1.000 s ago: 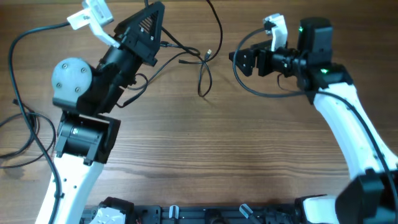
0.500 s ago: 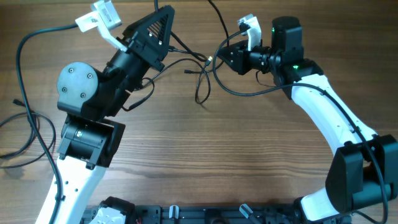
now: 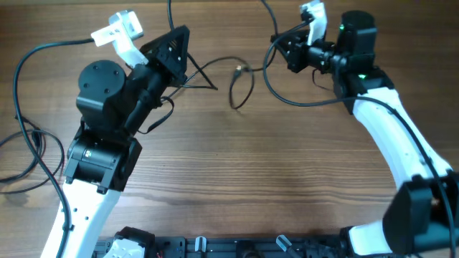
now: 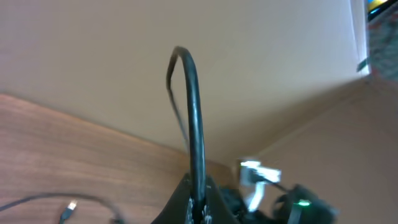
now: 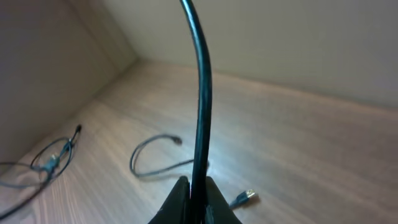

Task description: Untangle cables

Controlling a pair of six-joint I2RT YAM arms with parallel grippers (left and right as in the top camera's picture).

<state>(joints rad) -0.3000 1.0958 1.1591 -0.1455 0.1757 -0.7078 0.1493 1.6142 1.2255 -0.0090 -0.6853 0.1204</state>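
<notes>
Cables (image 5: 203, 93) are being held over the desk (image 3: 287, 179), left tool (image 4: 198, 186) and right tool (image 5: 194, 186) each clenching one, likely needing to come closer together next.

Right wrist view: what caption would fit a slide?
Right gripper shut on a black cable that rises upward, loose cords lying on the wooden table beyond.
</notes>
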